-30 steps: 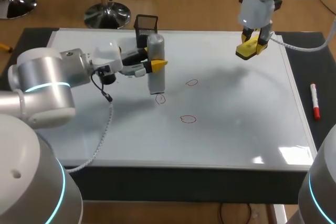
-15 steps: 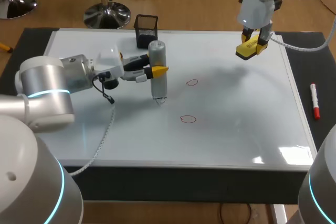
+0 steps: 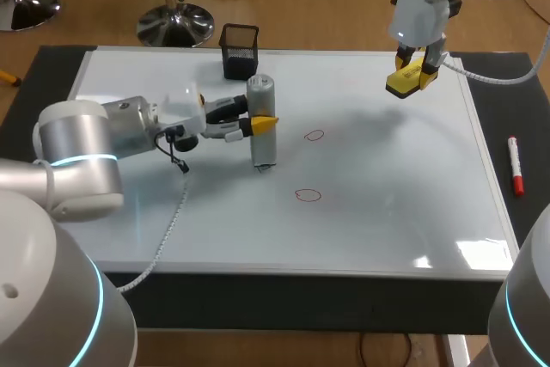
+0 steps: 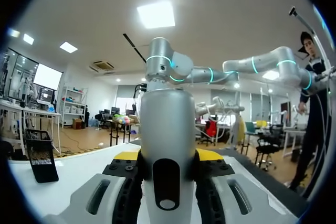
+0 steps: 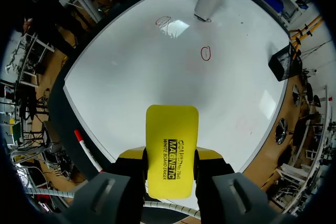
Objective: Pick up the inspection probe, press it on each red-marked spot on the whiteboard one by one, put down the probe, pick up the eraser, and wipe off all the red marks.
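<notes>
Whiteboard, covering most of my table.

- On it: black mesh cup at the far edge. One red mark near the centre, and a second mark nearer me.
- Beside it, on the dark table at right: marker.
- My left gripper: clamped around the probe, a grey cylinder held upright. Its tip is down at the board, just left of both marks.
- My right gripper: closed on the yellow eraser, raised above the board's far right corner.
</notes>
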You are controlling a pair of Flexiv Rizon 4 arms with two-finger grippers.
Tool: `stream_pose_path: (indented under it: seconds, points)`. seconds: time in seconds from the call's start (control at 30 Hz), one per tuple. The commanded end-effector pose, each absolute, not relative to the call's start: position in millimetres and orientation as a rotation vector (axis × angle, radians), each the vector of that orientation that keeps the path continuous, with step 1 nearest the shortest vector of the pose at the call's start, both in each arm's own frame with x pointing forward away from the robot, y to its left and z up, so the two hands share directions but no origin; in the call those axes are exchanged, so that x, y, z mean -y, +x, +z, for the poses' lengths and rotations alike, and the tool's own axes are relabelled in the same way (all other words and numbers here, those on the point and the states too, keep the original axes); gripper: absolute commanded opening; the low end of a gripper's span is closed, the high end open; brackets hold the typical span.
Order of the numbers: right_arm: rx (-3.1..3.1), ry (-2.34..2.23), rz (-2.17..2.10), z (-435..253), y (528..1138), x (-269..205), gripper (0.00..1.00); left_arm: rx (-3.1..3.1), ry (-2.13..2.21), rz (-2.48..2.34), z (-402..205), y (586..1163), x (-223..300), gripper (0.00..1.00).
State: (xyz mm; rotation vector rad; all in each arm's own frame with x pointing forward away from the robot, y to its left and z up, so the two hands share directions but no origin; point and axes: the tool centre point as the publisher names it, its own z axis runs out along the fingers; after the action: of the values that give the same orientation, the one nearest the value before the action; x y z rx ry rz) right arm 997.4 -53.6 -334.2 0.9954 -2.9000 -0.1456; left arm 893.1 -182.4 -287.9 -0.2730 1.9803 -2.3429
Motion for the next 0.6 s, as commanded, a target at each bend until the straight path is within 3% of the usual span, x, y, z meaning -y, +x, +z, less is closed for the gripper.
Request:
stream_pose_path:
  seconds: [0.03,0.6]
  points:
    - [2.896,0.996,-0.139,-332.5,997.8,54.1,0.0,-1.983,-0.249,-2.351,-288.5,895.7,182.8,0.0]
    - [2.896,0.996,-0.139,-332.5,997.8,54.1,0.0,-1.98,-0.255,-2.363,-298.0,894.0,178.6,0.0]
